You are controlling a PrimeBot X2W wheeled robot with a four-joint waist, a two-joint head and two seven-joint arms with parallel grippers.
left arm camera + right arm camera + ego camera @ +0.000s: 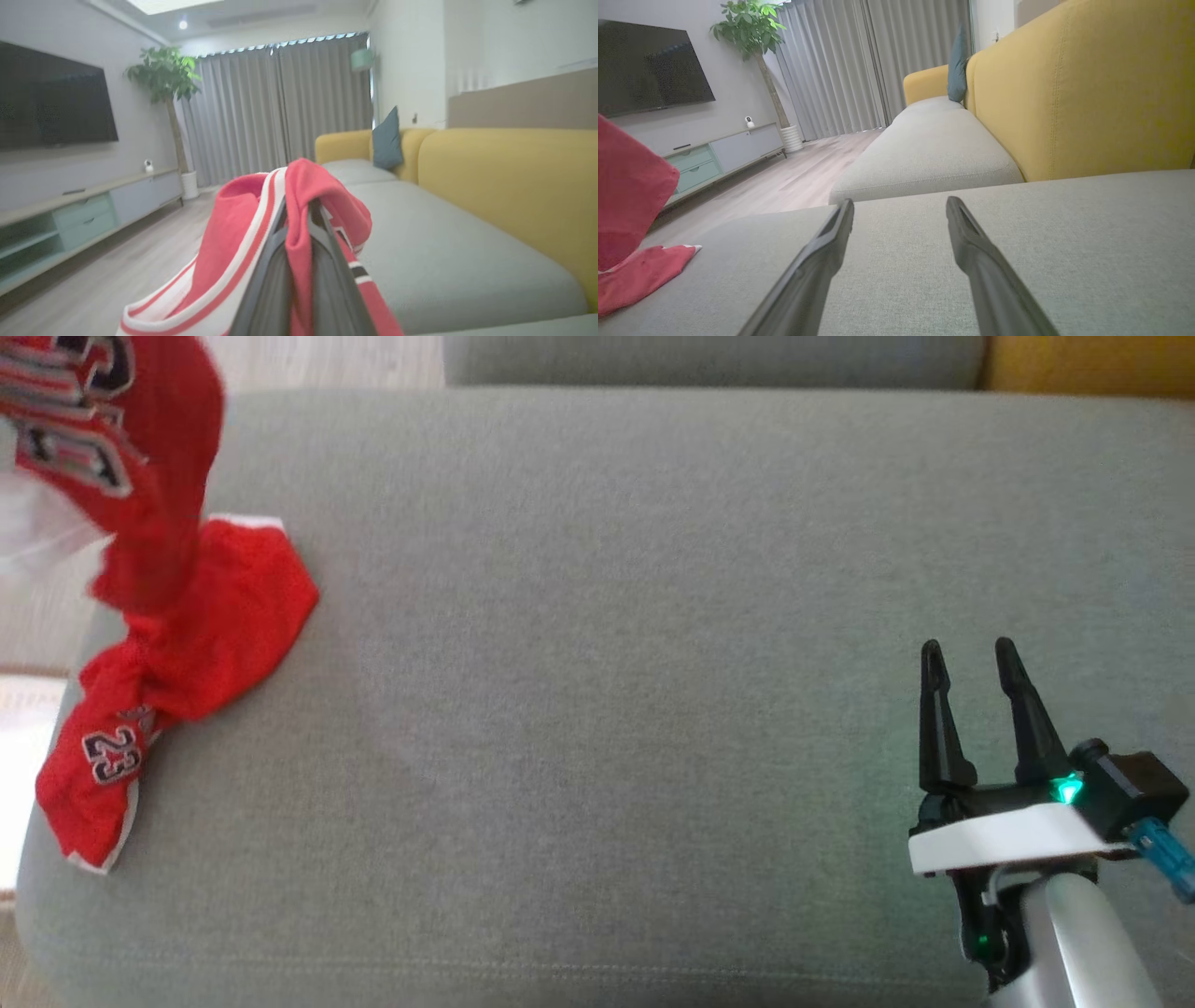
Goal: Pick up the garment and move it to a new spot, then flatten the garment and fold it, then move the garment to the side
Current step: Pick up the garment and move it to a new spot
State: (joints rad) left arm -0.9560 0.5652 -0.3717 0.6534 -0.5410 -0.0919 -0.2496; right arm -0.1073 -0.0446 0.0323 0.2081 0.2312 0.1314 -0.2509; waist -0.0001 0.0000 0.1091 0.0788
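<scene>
**Half-raised: red mesh basketball jersey (187,616)**

The jersey (number 23 showing) hangs twisted from the head view's upper left. Its lower end lies on the left end of the grey fabric sofa cushion (607,663), long axis running far to near. The left claw (300,207) is clenched on a fold of it. The right claw (966,653) stands released over the cushion's near right, well apart.

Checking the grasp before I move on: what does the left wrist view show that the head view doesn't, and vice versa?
Left wrist view: the left hand shut on a fold of the red jersey, with a TV and plant beyond. Head view: the right hand open, well apart from the jersey, whose lower part lies on the grey cushion near its left edge. Both: the jersey and the grey cushion.
</scene>
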